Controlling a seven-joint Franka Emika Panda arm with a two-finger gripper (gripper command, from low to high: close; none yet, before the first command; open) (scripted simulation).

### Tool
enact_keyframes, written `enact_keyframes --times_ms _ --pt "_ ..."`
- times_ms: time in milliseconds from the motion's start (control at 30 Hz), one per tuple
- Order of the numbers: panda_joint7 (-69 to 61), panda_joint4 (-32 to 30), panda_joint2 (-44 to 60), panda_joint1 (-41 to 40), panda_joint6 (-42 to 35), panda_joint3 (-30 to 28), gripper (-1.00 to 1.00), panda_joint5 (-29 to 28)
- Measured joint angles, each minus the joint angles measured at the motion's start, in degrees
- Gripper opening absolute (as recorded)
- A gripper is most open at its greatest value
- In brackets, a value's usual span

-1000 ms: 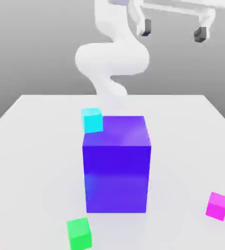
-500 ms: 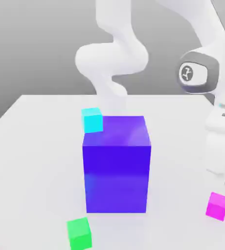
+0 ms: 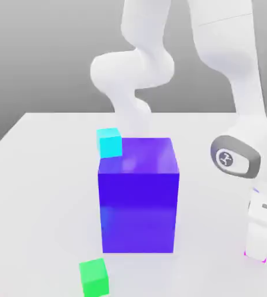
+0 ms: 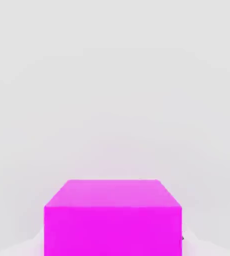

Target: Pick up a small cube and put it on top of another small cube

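The counter (image 3: 49, 174) looks like a smooth, matt white sheet with no grain or seam, and near the big blue-purple block (image 3: 139, 200) it takes a faint soft sheen. That block has a glossy, plastic-like skin — pale highlights smear across its top and down its front face. Behind it, the arm (image 3: 136, 64) reads as smooth white moulded plastic with a satin finish, and its joint cap (image 3: 234, 156) beside the block is a darker grey, equally smooth. The small cube (image 4: 112, 220) is flat, even magenta — smooth and without texture. The cyan cube (image 3: 109, 142) and green cube (image 3: 94, 277) look alike: plain, smooth, slightly shiny.
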Motion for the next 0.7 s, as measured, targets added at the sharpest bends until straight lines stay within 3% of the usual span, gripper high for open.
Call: enact_keyframes --times_ms 200,700 --pt "-3.3 -2.3 -10.1 -4.2 -7.6 3.5 -1.00 7.1" --pt "25.8 -2.7 -17.4 -19.8 -13.8 -16.9 -1.00 17.8"
